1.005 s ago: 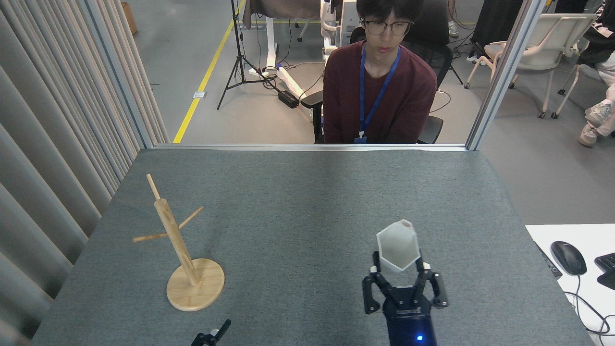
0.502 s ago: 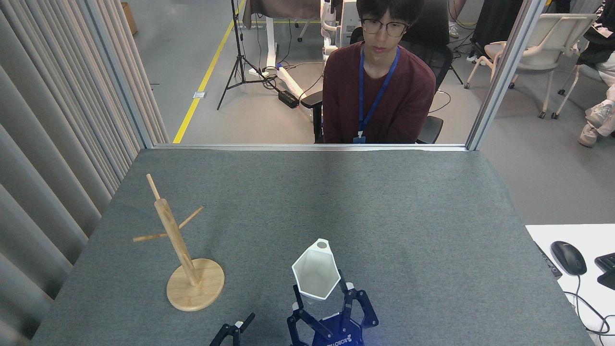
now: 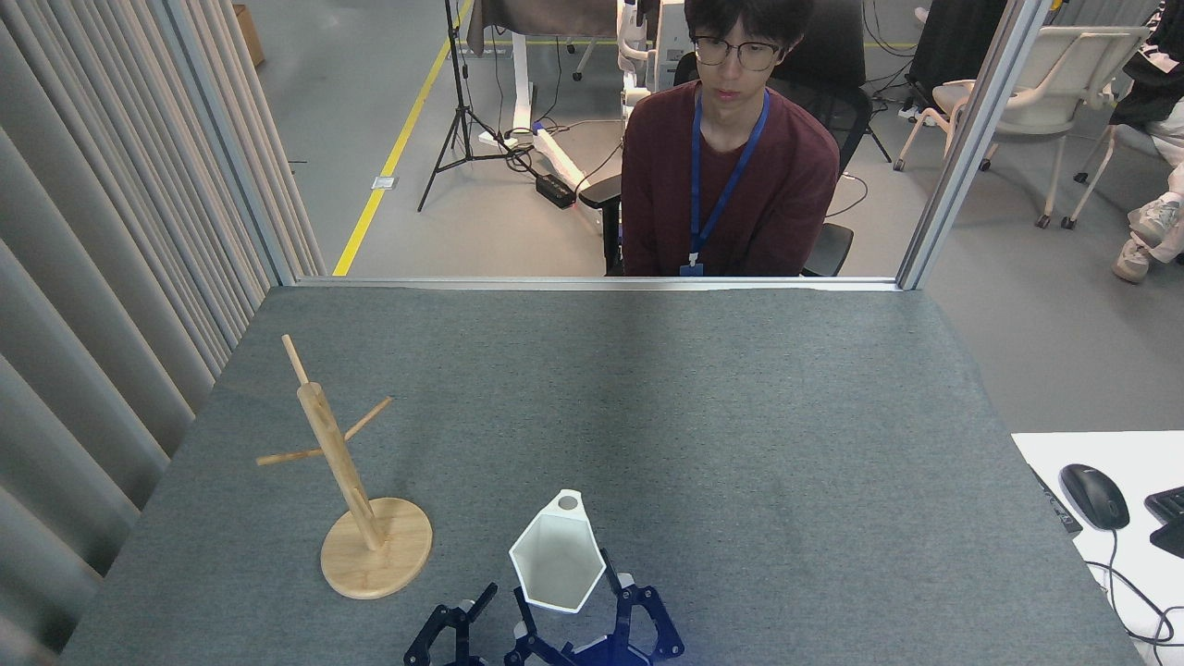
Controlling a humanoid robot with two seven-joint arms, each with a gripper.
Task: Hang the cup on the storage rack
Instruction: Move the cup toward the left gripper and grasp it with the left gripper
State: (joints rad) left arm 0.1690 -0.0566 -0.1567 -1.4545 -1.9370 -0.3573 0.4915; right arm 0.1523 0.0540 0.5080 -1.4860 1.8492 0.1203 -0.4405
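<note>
Most of the grey table [image 3: 740, 416] lies bare ahead of and to the right of our right gripper [image 3: 578, 615], open all the way to the far edge, where a metal rail meets the glass and a person [image 3: 726, 176] in a dark red top sits behind it. To the left of both grippers a ribbed curtain [image 3: 102, 277] runs along the table's side edge. Far to the right of our right gripper, off the grey surface, a white desk [image 3: 1064, 453] carries a black mouse [image 3: 1093, 495].

Ahead and to the left of our left gripper [image 3: 458, 624] stands the storage rack [image 3: 342, 481] — disc base flat on the table, post leaning slightly in this view, thin pegs bare. Open felt separates it from both grippers.

Our right gripper is clenched around the cup [image 3: 557, 560], one black finger on each side of its faceted white body; the mouth faces up toward us and the tab handle with its round hole points away from the gripper. The cup sits just right of our left gripper and near the rack's base — not touching either. Only the left gripper's dark fingers show at the bottom edge, and they are parted wide.
</note>
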